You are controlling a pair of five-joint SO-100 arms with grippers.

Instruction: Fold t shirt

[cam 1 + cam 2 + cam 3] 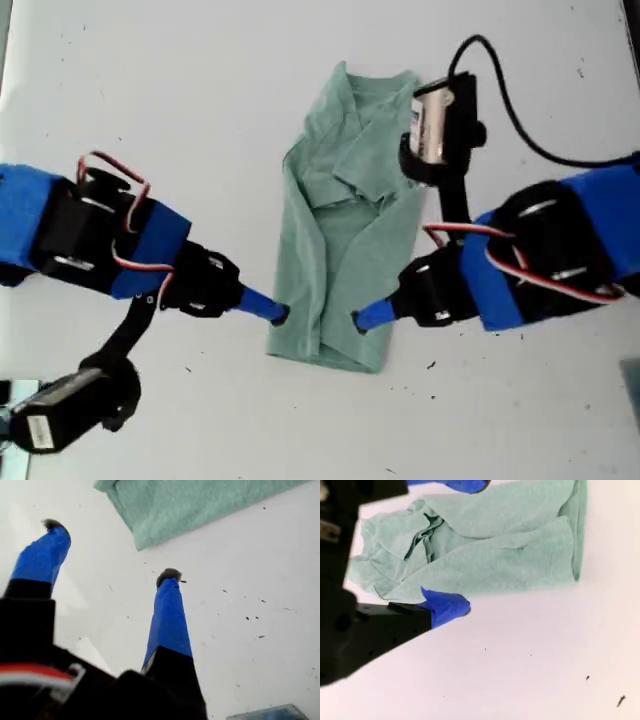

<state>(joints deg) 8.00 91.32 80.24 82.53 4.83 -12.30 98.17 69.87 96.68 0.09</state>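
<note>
The t shirt [345,215] lies folded into a long strip mid-worktop [200,100], and my first pincer [112,555] hovers spread and empty beside its hem while my second pincer [455,545] straddles it, spread; both should pinch the hem corners evenly before lifting.

Both pincers agape: my first pincer [112,550], my second pincer [465,540].

No text can be read anywhere. The white label [37,430] on the camera at the exterior view's lower left carries print too small to make out.
</note>
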